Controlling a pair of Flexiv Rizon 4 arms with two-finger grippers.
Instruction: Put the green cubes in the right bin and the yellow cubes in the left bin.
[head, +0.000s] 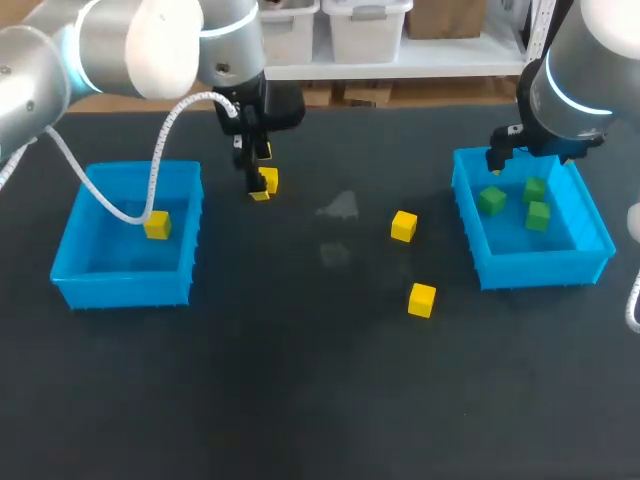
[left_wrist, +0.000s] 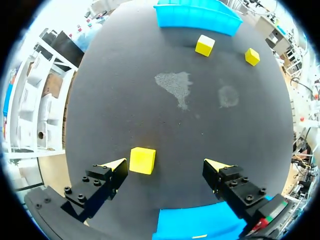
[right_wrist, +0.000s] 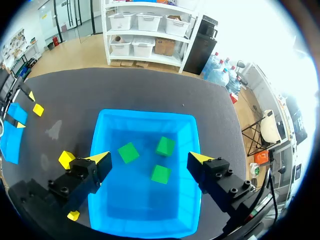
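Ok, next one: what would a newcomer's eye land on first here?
The two bright blue bins on the dark table: the left bin holds one yellow cube, the right bin three green cubes. Next, the left gripper, open, low over the table with another yellow cube between its fingers, close to one of them; two more yellow cubes lie loose mid-table.

Green cubes (head: 491, 200) in right bin (head: 545, 268); yellow cubes (head: 403, 226) scattered.
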